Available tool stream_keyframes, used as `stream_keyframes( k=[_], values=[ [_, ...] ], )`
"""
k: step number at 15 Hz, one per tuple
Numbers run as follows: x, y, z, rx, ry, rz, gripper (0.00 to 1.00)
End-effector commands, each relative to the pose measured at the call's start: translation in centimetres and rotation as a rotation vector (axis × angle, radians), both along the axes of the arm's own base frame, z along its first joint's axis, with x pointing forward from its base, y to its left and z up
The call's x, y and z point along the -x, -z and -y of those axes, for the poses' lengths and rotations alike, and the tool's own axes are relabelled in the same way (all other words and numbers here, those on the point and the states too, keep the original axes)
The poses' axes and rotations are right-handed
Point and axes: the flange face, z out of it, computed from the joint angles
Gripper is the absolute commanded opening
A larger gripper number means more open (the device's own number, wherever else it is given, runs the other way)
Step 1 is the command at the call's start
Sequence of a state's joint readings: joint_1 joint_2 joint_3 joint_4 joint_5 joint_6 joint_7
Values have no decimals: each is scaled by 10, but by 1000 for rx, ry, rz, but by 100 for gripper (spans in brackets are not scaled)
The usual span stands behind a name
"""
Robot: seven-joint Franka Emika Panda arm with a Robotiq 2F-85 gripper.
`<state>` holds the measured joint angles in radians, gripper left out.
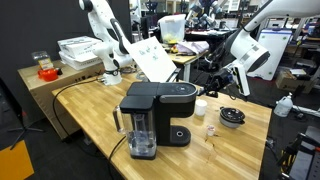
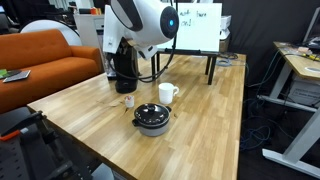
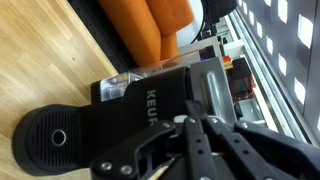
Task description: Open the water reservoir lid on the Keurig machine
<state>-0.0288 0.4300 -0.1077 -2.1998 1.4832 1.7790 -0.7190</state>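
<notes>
Keurig machine [image 1: 157, 118]: black, boxy, set upright on the wooden table [image 1: 90, 110], near the table's middle in an exterior view. The clear water tank [image 1: 141, 141] is carried on the side turned to that camera. The rounded brew head [image 1: 181, 94] is pointed toward the white cup [image 1: 201, 107] and the arm. The long axis is laid from the rear of the body to the brew head, roughly level across that picture. In the wrist view the machine [image 3: 150, 105] is seen from the front, with its round base plate [image 3: 55, 140] at lower left and the axis run up to the right. In an exterior view [image 2: 122, 66] it is largely hidden behind the arm.

Arm [image 1: 250, 50]: white, reached in from the table's far side and bent down toward the brew head. It is seen large and close in an exterior view [image 2: 145, 22].

Gripper [image 3: 192, 122]: held in front of the brew head. The fingers are drawn together to a narrow point and nothing is held.

Also on the table: round black dish [image 2: 152, 118], just beside the cup [image 2: 167, 93].

Beyond the table: orange sofa [image 2: 40, 60], whiteboard [image 2: 195, 28].
</notes>
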Motion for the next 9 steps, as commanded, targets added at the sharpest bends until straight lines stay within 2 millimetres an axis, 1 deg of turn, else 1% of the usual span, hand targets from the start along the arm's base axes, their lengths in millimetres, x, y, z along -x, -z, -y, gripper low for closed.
stream_keyframes(
  k=[1, 4, 9],
  values=[
    [-3, -16, -7, 12, -22, -1, 0],
    [-4, -19, -9, 20, -30, 1, 0],
    [-10, -35, -13, 37, -47, 20, 0]
  ],
)
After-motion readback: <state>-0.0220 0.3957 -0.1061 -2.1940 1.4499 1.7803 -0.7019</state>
